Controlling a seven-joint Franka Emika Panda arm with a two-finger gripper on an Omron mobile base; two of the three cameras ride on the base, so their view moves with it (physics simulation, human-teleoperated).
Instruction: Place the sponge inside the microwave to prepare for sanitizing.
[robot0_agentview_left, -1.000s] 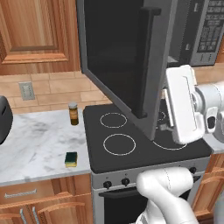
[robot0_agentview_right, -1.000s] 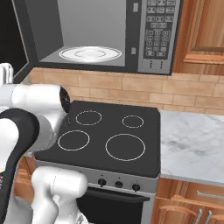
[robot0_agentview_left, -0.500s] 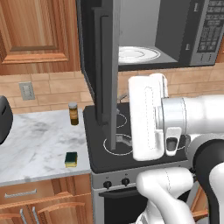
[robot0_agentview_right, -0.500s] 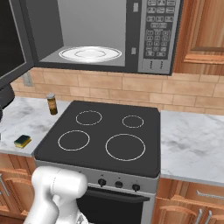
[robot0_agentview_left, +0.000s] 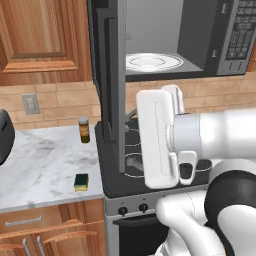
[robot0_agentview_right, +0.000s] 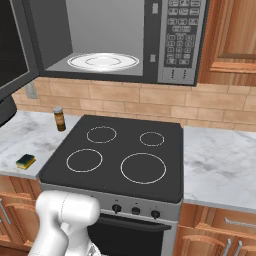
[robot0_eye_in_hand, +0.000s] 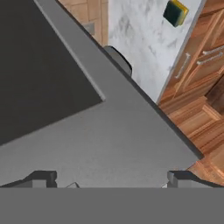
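Microwave (robot0_agentview_right: 125, 40) door (robot0_agentview_left: 111, 85) stands swung wide open, and the white plate (robot0_agentview_right: 103, 61) sits flat on the grey floor inside. The sponge (robot0_agentview_left: 81, 181) is nowhere near it: it lies flat on the marble surface (robot0_agentview_left: 45, 165), at the near edge, just left of the black stovetop (robot0_agentview_right: 120, 155), green side up. From the right base view the sponge (robot0_agentview_right: 25, 161) sits alone at the near left of the surface, well apart from the brown jar (robot0_agentview_right: 59, 119), which stands upright farther back by the brick wall. The white arm (robot0_agentview_left: 200, 137) stretches across in front of the stovetop, beside the open door. In the hand view the tool (robot0_eye_in_hand: 109, 179) looks out past the grey door frame, its two dark fingertips (robot0_eye_in_hand: 41, 178) spread far apart with nothing between them: open wide and empty. The sponge (robot0_eye_in_hand: 176, 12) shows small at the far top of that view, on the marble, beside the wooden drawer fronts (robot0_eye_in_hand: 197, 65). The stovetop's four white rings are bare
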